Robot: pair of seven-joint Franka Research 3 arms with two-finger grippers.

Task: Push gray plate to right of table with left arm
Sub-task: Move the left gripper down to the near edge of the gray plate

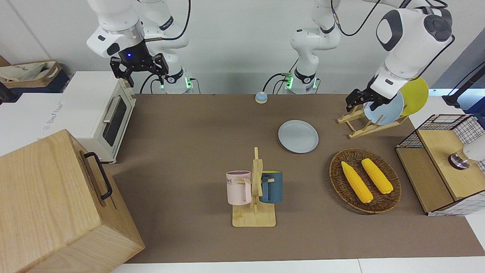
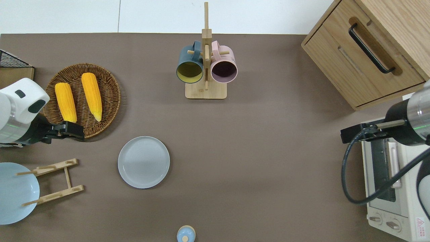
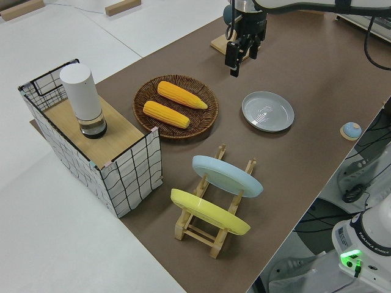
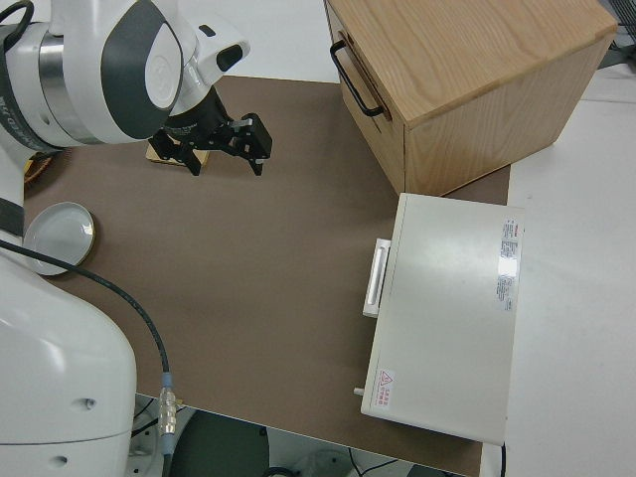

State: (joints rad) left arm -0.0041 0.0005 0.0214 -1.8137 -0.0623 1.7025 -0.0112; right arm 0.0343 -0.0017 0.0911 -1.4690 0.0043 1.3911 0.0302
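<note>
So the gray plate is sitting flat on the brown worktop, kind of in the left arm's half, with nothing touching it. Around it: the wicker basket with two corn cobs is a bit farther from the robots and more toward the left arm's end, the wooden plate rack is beside it toward that same end, and the mug stand with a dark blue mug and a pink mug is farther from the robots, near the middle of the worktop. The rack holds a sky-blue plate and a yellow plate leaning on edge. The left gripper is up in the air over the near edge of the basket, well apart from the gray plate, and its fingers look spread apart with nothing in them as far as I can see from the left side view. The right arm is parked, and its fingers are spread wide and empty. There's also a small blue bell at the robots' edge of the worktop, nearer to them than the plate.
</note>
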